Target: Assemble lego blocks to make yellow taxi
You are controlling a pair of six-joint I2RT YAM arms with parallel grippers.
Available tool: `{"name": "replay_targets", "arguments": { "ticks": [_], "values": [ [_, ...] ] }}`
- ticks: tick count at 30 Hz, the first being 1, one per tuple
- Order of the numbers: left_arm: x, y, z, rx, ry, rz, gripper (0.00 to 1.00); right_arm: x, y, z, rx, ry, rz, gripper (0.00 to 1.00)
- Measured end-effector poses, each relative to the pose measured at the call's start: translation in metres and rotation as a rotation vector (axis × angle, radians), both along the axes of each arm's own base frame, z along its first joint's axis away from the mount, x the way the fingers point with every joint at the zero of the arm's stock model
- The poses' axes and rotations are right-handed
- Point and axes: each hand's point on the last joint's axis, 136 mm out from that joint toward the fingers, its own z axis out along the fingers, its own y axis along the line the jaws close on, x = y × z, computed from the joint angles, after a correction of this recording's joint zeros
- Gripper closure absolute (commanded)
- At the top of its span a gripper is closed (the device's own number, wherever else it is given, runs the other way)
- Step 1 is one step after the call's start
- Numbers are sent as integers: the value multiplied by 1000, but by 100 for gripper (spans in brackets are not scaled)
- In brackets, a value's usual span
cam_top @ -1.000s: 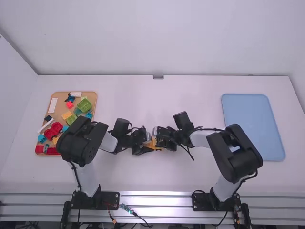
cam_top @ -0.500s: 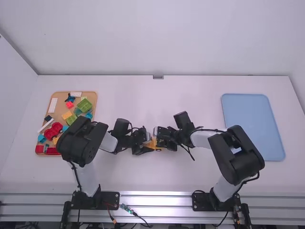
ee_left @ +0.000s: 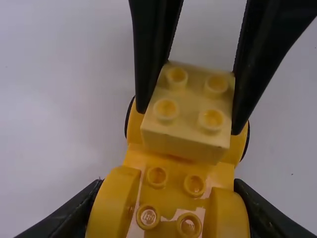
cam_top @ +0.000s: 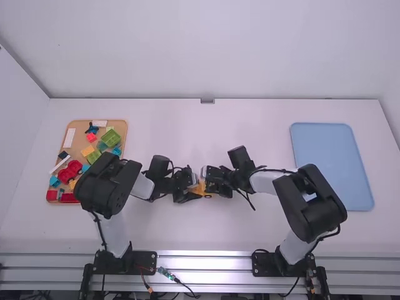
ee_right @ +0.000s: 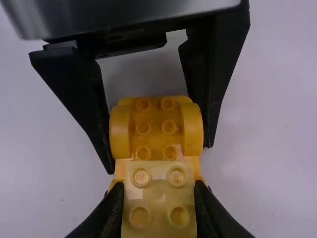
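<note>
Just a slight shift here: the right arm's elbow [cam_top: 309, 195] eases a touch toward the right edge of the bench [cam_top: 187, 134], then everything holds! Fingers clenched on both sides: the right gripper [ee_right: 159, 213] grasps the pale yellow two-by-two block [ee_right: 158, 201], the left gripper [ee_left: 171, 213] the yellow wheeled car base [ee_left: 173, 192], left of the bench's middle. The block's lined up over the base; whether it's seated, I can't tell. Looks like fine alignment, with the press-down likely next.

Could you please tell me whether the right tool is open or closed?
Closed on the pale yellow block: in both wrist views, the right tool has one finger against each of two opposite sides.
</note>
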Motion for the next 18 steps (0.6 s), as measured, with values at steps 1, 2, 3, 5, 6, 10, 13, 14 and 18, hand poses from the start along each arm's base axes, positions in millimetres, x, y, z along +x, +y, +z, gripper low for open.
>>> {"name": "replay_targets", "arguments": {
  "ticks": [1,2,3,5,6,10,13,14,18],
  "values": [
    [0,0,0,0,0,0,53,0,0,0,0,1,0,78],
    [0,0,0,0,0,0,53,0,0,0,0,0,-1,76],
    [0,0,0,0,0,0,53,0,0,0,0,1,0,73],
    [0,0,0,0,0,0,53,0,0,0,-1,1,-1,72],
    [0,0,0,0,0,0,53,0,0,0,0,0,0,72],
    [0,0,0,0,-1,0,54,0,0,0,0,0,-1,67],
    [0,0,0,0,0,0,54,1,0,0,0,-5,-4,55],
    [0,0,0,0,0,0,54,2,0,0,-1,-7,-5,53],
    [0,0,0,0,0,0,54,3,-1,1,-6,-13,-8,47]
  ]
}}
